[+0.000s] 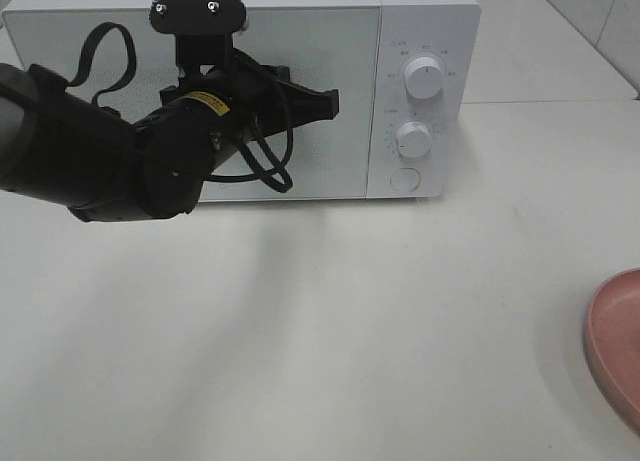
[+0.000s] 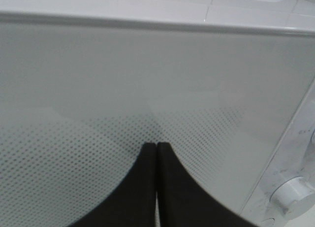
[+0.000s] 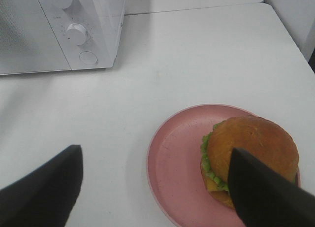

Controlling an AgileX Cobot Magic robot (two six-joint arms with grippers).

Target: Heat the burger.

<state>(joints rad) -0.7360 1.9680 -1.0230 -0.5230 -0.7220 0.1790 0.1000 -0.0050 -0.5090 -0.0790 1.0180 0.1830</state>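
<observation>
Pink plate (image 3: 170, 173) carries the burger (image 3: 251, 150), well apart from the microwave (image 1: 420, 21). Left gripper (image 2: 156, 147) is clenched, empty, at the microwave door (image 2: 147, 79). Right gripper (image 3: 152, 180) is released above the plate.

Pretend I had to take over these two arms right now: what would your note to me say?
Left claw: shut, empty, its tips right at the microwave door; contact is unclear.
Right claw: open, empty, above the pink plate, one finger in front of the burger.
The burger sits on the plate, on the table to the right of the microwave, nearer the front edge.
Done: nothing that shows; the microwave door is closed and the burger not yet picked up.
Left: open the door, put the burger in, close it, set the knobs.
</observation>
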